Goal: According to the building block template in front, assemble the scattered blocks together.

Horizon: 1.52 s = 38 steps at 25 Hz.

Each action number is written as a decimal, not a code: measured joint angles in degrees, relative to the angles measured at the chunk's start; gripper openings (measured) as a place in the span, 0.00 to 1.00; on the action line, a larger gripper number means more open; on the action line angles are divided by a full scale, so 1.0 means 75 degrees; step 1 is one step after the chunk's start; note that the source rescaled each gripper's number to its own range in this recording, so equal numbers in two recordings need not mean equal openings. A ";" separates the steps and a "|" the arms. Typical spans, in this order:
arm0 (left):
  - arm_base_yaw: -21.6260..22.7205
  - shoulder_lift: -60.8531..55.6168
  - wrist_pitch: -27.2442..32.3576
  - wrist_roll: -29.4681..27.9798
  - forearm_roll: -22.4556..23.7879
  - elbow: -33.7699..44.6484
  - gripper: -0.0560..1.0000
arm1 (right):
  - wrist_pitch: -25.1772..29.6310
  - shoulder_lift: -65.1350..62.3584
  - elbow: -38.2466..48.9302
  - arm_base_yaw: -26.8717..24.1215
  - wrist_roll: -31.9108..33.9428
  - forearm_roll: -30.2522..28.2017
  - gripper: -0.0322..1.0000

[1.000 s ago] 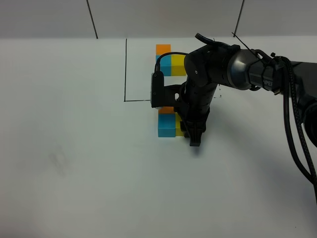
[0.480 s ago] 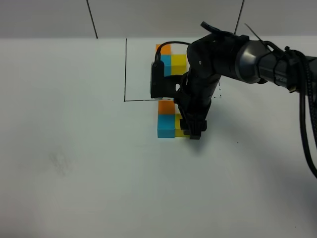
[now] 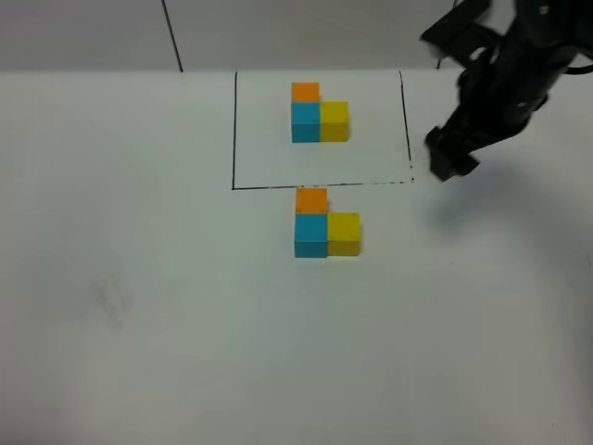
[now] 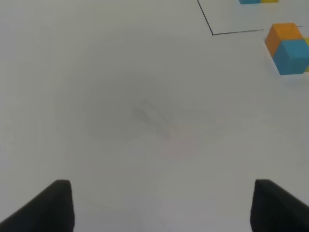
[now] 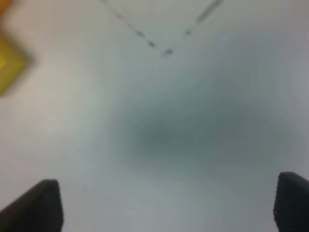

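The template is a black-line rectangle (image 3: 233, 130) holding a joined orange, blue and yellow cluster (image 3: 319, 118). Just in front of its near line, the orange cube (image 3: 311, 199), sky blue cube (image 3: 311, 235) and yellow cube (image 3: 344, 234) sit pressed together in the same L shape. My right gripper (image 3: 449, 162) hangs above the table beside the rectangle's near right corner, open and empty (image 5: 166, 208). My left gripper (image 4: 164, 208) is open and empty over bare table, with the orange cube (image 4: 282, 37) and blue cube (image 4: 294, 57) far ahead.
The white table (image 3: 139, 324) runs wide to the left and front. Its back edge meets a grey wall (image 3: 93, 32). The right arm's dark body (image 3: 519, 65) stands over the back right corner.
My right gripper has let go of the yellow cube, lifted and swung back to the right. The three cubes stay joined where they were.
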 joint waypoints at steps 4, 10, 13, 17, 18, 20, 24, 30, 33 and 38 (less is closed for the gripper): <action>0.0000 0.0000 0.0000 0.0000 0.0000 0.0000 0.65 | -0.0781 -0.1511 0.1304 -0.1125 0.1310 -0.0076 0.92; 0.0000 0.0000 0.0000 0.0000 0.0000 0.0000 0.65 | -0.0955 -0.3701 0.3226 -0.2151 0.2292 -0.0620 0.94; 0.0000 0.0000 0.0000 0.0000 0.0000 0.0000 0.65 | -0.0614 -0.4801 0.3765 -0.2161 0.2357 -0.0697 0.94; 0.0000 0.0000 0.0000 0.0000 0.0000 0.0000 0.65 | 0.0235 -0.6253 0.4373 -0.2076 0.2374 -0.0635 0.94; 0.0000 0.0000 0.0000 0.0000 0.0000 0.0000 0.65 | 0.0355 -0.6589 0.4576 -0.1988 0.2412 -0.0624 0.94; 0.0000 0.0000 0.0000 0.0000 0.0000 0.0000 0.65 | 0.0485 -0.7418 0.4988 -0.1769 0.2595 -0.0599 0.94; 0.0000 0.0000 0.0000 0.0000 0.0000 0.0000 0.65 | 0.0744 -0.9111 0.5837 -0.1347 0.2837 -0.0412 0.94; 0.0000 0.0000 0.0000 0.0000 0.0000 0.0000 0.65 | 0.0887 -1.1550 0.6788 -0.1161 0.3019 -0.0325 0.94; 0.0000 0.0000 0.0000 0.0000 0.0000 0.0000 0.65 | 0.0590 -1.2638 0.7196 -0.1161 0.3008 -0.0226 0.94; 0.0000 0.0000 0.0000 0.0000 0.0000 0.0000 0.65 | 0.0570 -1.3866 0.7339 -0.1161 0.2873 -0.0131 0.94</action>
